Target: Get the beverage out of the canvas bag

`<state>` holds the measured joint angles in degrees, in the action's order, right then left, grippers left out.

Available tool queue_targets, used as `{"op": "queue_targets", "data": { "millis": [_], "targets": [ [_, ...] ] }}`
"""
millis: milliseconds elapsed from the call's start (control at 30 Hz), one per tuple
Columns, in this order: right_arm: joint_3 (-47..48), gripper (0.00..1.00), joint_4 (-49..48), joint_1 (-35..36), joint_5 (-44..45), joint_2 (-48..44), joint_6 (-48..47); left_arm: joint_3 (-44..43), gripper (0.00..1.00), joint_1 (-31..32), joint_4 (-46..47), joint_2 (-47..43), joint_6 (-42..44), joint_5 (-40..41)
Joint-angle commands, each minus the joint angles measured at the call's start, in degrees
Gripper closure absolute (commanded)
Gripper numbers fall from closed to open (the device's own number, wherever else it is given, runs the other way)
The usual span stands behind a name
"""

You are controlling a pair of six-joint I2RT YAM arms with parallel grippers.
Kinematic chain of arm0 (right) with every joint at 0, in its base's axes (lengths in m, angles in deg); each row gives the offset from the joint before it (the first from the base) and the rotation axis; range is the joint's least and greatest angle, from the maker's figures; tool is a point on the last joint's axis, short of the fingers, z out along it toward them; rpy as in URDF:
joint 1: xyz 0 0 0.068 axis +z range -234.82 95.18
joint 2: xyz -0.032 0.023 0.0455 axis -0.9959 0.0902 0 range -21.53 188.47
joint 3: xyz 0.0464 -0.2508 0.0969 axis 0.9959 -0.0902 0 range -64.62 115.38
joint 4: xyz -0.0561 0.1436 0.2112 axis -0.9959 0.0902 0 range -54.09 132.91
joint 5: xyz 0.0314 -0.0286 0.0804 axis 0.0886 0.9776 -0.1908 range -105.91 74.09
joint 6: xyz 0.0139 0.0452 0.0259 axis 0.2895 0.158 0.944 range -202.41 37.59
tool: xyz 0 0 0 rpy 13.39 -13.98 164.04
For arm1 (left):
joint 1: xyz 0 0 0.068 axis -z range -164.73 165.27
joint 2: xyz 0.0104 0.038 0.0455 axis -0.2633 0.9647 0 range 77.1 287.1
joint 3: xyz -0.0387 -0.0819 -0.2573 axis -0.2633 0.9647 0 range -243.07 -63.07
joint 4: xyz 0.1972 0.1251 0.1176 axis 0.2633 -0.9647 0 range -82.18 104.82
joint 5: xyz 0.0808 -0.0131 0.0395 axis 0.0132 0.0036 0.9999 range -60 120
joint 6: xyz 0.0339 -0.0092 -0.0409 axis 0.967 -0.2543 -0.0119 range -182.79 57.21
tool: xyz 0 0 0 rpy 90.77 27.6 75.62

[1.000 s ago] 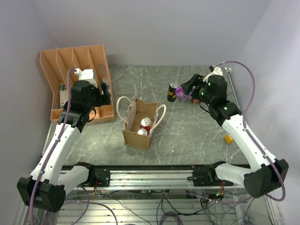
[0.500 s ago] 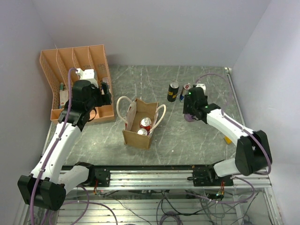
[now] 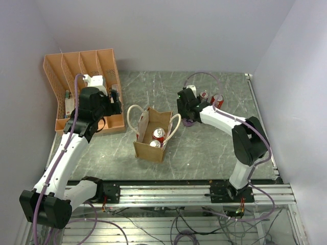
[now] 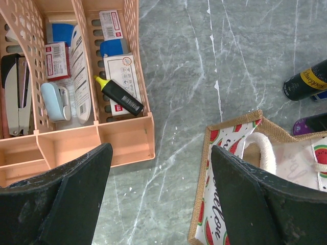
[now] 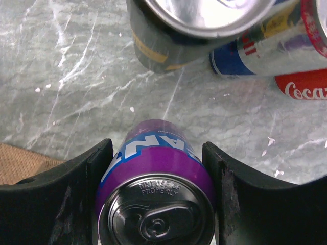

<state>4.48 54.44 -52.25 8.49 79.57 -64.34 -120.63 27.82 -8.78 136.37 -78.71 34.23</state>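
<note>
Grey marble surface (image 3: 204, 148): canvas bag (image 3: 145, 150) near centre w/ two red cans (image 3: 159, 135) inside, so task looks unfinished. Right end effector (image 5: 157, 150) clamps purple can (image 5: 156, 204) by loose cans (image 3: 217, 100) outside bag; left end effector (image 4: 161, 150) wide, empty, nr bag.

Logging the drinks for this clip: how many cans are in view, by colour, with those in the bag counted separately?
Cans in the canvas bag: 2
Purple can: 1
Red can: 1
Dark can: 1
Blue-and-silver can: 1
Total: 6
</note>
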Motion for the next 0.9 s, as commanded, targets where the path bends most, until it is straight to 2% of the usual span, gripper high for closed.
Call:
{"op": "queue_targets", "data": {
  "millis": [0, 300, 500, 600, 733, 833, 867],
  "targets": [
    [4.5, 1.0, -0.8, -0.4, 3.0, 2.9, 2.3, -0.3, 0.11, -0.4, 1.3, 0.1, -0.2, -0.1],
    [5.0, 1.0, -2.5, -0.7, 2.9, 5.1, 3.0, -0.4, 0.11, -0.4, 1.3, 0.1, -0.2, -0.5],
    [4.4, 0.95, -3.6, -1.3, 0.9, 5.5, 3.8, -0.3, 0.11, -0.4, 1.3, -0.1, -0.3, -0.5],
    [3.6, 0.83, -4.4, -1.5, -0.2, 5.2, 4.2, -0.3, 0.11, -0.4, 1.4, 0.0, -0.3, -0.5],
    [3.1, 0.58, -4.0, -1.6, -0.8, 5.2, 3.9, -0.3, 0.11, -0.4, 1.5, 0.1, -0.3, -0.9],
    [3.0, 0.34, -3.4, -1.6, -0.4, 4.9, 3.4, -0.3, 0.11, -0.4, 1.5, 0.0, -0.4, -1.1],
    [3.0, 0.29, -3.2, -1.6, -0.4, 4.7, 3.3, -0.3, 0.11, -0.4, 1.5, 0.0, -0.3, -1.2]
  ]
}}
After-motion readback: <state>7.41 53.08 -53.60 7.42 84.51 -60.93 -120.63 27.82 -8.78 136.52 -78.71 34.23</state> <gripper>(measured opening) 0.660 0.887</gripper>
